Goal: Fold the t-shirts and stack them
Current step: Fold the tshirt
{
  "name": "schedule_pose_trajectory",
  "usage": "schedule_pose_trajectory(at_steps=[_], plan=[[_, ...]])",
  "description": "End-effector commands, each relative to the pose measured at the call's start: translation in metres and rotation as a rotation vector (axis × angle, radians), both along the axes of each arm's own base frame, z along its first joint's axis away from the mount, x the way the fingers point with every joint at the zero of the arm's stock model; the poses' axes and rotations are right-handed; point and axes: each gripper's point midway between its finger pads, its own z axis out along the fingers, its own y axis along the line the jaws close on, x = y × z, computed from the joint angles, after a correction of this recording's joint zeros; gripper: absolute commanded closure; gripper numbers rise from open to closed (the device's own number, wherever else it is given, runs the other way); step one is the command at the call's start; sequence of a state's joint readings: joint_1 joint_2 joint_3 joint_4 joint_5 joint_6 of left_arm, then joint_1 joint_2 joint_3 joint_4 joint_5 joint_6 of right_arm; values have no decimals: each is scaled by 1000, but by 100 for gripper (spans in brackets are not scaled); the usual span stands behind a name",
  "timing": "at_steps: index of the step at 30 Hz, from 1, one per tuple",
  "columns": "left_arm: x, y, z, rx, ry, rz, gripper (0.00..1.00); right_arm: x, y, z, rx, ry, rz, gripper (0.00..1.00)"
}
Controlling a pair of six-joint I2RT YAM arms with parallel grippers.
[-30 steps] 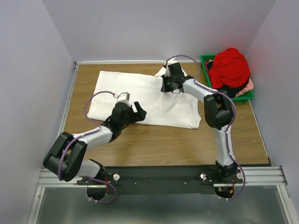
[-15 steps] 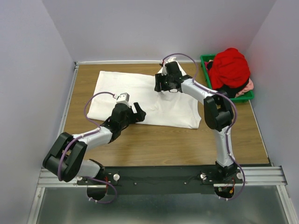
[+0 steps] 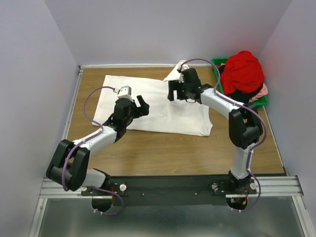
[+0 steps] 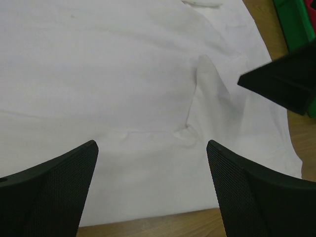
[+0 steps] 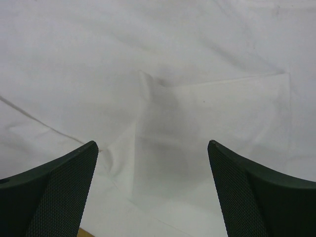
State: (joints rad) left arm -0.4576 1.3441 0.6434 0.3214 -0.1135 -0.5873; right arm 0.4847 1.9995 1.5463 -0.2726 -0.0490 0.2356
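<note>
**White t-shirt spread left of the bin, both claws apart, fold part made**

Left gripper (image 3: 142,104), the one farther from the green bin (image 3: 216,62), hangs over the half of the shirt away from the bin. Its jaws are wide apart with nothing in them; its wrist view shows creased cloth between the fingers (image 4: 54,192). White t-shirt (image 3: 148,96) lies spread on the table (image 3: 148,148) just left of the bin, and we cannot tell if it touches it. Right gripper (image 3: 172,92) sits over the shirt's bin-side half, jaws also apart and empty. Under it a tucked flap (image 5: 212,128) lies creased on the shirt body. Red t-shirt (image 3: 242,71) is heaped in the bin on pink and dark cloth, not yet folded.

We judge the white one's fold part done. For the next fold we should bring both claws down at matching spots on one edge. We pinch through all layers, lift only a little, and carry the edge across together so the flap does not open. Uneven pace would skew the crease. A shallow pinch may catch only the top layer.
</note>
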Motion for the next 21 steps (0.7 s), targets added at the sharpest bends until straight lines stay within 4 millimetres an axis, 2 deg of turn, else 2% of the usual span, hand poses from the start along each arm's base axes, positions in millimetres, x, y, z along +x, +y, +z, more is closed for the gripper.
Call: schedule_pose_trajectory(at_steps=[1,2,3,4,9,13,17,21], plan=[[18,20,-19,58,22,49,2,-18,-16,-10,-12,17,-82,2],[20,25,-24,58,34,61,2,-22,-17,-13,-4,22,-81,2],[21,25,-26,47,36,54,2,-32,-22,-23,-8,44,-85,2],[20,25,-34,41,54,51,2,-34,-22,-24,5,39,-90,2],[16,24,-48,14,81,39,2,-57,-21,-47,41,104,-72,2],[6,27,-60,8,112,47,2,-71,-26,-66,47,150,-90,2],[-7,33,-70,0,138,66,2,-92,-40,-87,19,206,-128,2],[-19,34,-74,-27,153,67,2,-114,-51,-98,14,252,-159,2]])
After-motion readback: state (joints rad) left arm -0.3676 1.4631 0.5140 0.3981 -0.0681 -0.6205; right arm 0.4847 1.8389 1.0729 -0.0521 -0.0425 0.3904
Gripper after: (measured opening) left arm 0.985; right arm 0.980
